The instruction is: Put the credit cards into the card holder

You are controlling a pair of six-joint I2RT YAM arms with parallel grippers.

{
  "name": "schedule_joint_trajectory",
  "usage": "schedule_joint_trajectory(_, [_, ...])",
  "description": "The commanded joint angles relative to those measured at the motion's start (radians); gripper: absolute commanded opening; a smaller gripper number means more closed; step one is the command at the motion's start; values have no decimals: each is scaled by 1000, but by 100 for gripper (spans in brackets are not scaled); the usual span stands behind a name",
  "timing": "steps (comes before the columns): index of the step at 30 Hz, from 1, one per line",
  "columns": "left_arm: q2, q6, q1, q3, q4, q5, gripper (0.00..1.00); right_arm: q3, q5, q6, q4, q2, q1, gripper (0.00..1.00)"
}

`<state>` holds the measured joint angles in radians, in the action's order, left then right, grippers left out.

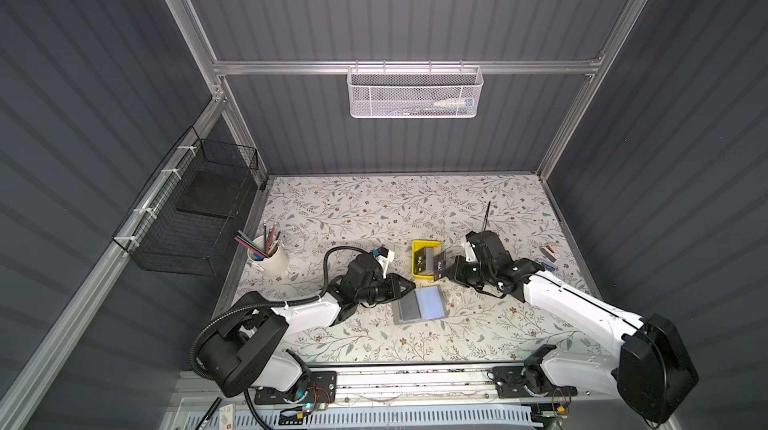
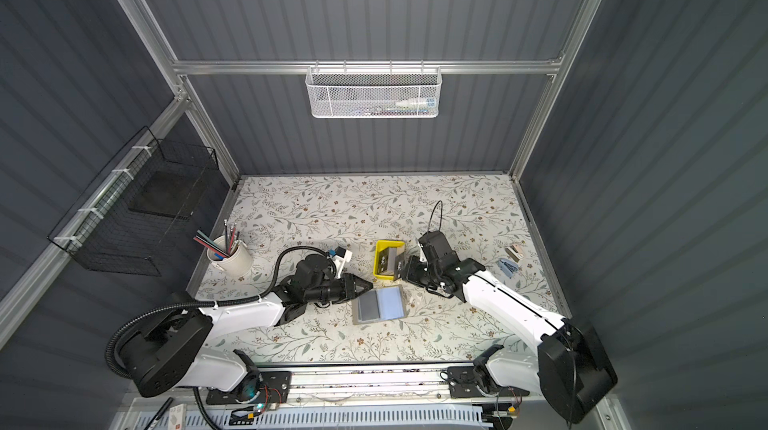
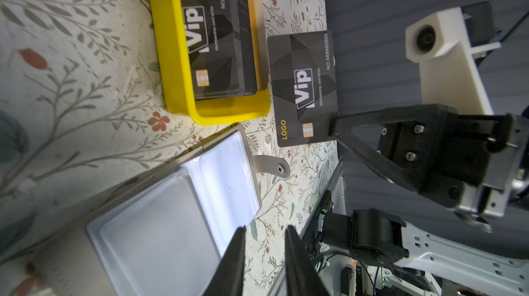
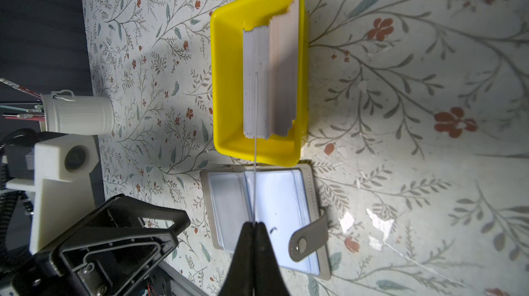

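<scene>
The right fingers (image 4: 244, 248) are pinched tight on one card (image 3: 303, 88), gripping its edge right by the gold chip. It's a thin, glossy black rectangle with a faceted pattern, white "Vip" lettering and a yellow "LOGO". From the right wrist it's edge-on, just a hairline. It hangs in the air between the yellow tray (image 4: 226, 80) and the card holder (image 1: 419, 305).

The left fingers (image 3: 236, 263) are slightly apart with nothing between them, right at the holder's edge. Can't really tell if they touch it.

The holder lies open flat on the floral desk (image 1: 374, 207), just beside the tray. It has a grey leathery cover, stitched rim, bluish see-through sleeves and a rounded strap (image 4: 307, 236) with a metal snap.

The stack of cards (image 4: 272, 74) stands on edge in the smooth plastic tray, ribbed-looking, black with a block of tan-edged ones at one end.
</scene>
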<state>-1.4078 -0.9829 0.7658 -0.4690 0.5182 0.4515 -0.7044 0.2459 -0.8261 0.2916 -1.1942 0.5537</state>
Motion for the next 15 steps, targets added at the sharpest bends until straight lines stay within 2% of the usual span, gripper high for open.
schedule_joint_trajectory(1, [50, -37, 16, 39, 95, 32, 27, 53, 35, -21, -26, 67, 5, 1])
schedule_joint_trajectory(8, [86, -63, 61, 102, 195, 63, 29, 145, 80, -35, -38, 214, 6, 0])
schedule_joint_trajectory(9, [87, -69, 69, 106, 208, 68, 30, 159, 127, -37, -43, 235, 5, 0])
schedule_joint_trajectory(15, [99, -75, 107, 130, 237, 74, 31, 237, 170, -67, -68, 337, 6, 0])
